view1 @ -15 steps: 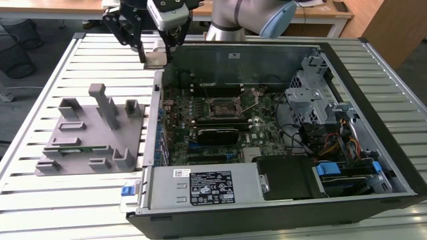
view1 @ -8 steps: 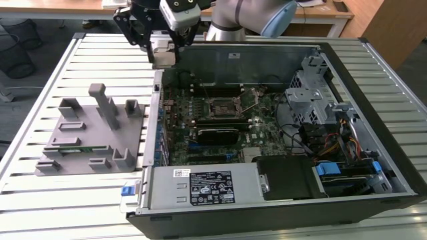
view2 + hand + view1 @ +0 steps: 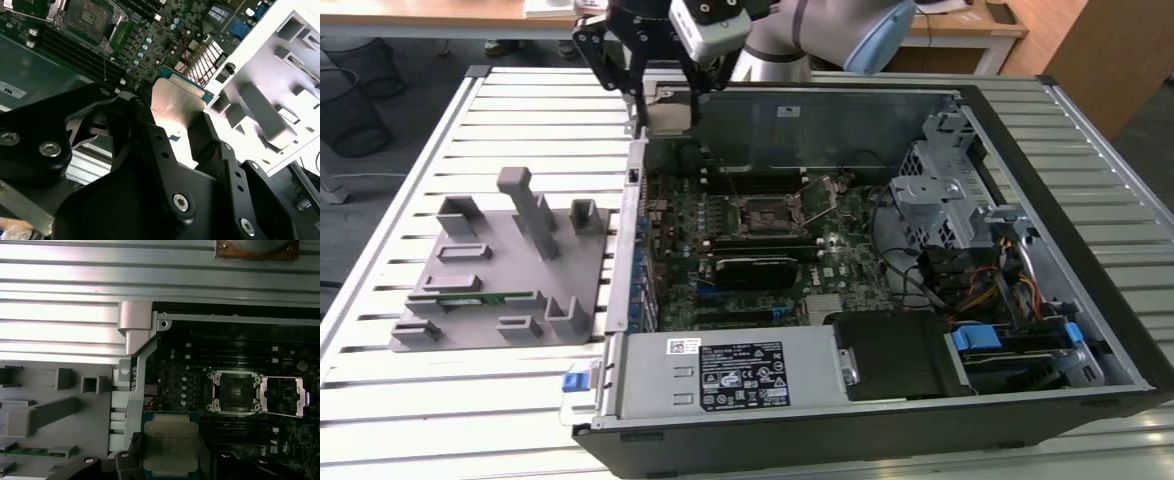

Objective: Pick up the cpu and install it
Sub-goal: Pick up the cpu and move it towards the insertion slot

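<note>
The gripper (image 3: 668,108) grips the cpu (image 3: 670,116) with its jaws wide apart, with one black finger (image 3: 150,125) against each of two opposite edges. It holds the part in the air over a corner of the open computer case (image 3: 1067,330), clear of everything below. Beyond the fingertips in the first wrist view lies the green circuit board (image 3: 175,385). On it sits the square socket (image 3: 236,391), unoccupied, and its metal load frame (image 3: 286,397) is swung open beside it. The socket is well apart from the cpu (image 3: 170,446). Long dark memory slots (image 3: 225,352) run along both sides of the socket. A black block (image 3: 754,270) sits on the board past the socket, as seen from the gripper. The sheet-metal case wall (image 3: 131,390) stands between the gripper and a grey moulded holder (image 3: 507,270) outside the case. A thin green memory stick (image 3: 478,297) lies in one of the holder's slots. Case and holder rest on a ribbed aluminium table (image 3: 400,400). The cpu (image 3: 175,107) is a flat plate with a smooth silver lid on a thin green base. Its lid faces the first wrist camera, and its edges run roughly parallel to the socket's. It is nearly square, so no long axis is evident.
</note>
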Controlling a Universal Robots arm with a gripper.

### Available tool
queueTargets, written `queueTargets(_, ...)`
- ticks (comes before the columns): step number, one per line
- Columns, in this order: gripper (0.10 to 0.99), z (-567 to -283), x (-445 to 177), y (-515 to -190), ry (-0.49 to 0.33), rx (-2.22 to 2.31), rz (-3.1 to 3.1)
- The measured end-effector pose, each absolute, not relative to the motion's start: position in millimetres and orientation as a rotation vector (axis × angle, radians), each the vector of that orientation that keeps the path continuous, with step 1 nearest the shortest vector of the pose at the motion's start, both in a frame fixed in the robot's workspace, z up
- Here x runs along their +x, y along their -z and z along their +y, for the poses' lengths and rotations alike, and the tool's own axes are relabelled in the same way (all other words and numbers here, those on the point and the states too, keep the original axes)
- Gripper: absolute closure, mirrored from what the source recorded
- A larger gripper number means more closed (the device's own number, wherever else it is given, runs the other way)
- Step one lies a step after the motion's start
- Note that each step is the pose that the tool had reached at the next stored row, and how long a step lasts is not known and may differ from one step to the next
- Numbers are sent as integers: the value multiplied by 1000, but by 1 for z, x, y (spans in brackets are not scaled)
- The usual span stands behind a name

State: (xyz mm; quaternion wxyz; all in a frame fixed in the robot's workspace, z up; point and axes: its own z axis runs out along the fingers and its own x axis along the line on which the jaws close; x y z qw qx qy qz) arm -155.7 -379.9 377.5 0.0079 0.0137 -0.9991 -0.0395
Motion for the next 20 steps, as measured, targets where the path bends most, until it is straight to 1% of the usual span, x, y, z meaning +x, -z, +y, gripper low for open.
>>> queueTargets(20,557,-377,-110,-378,123,43,-3123)
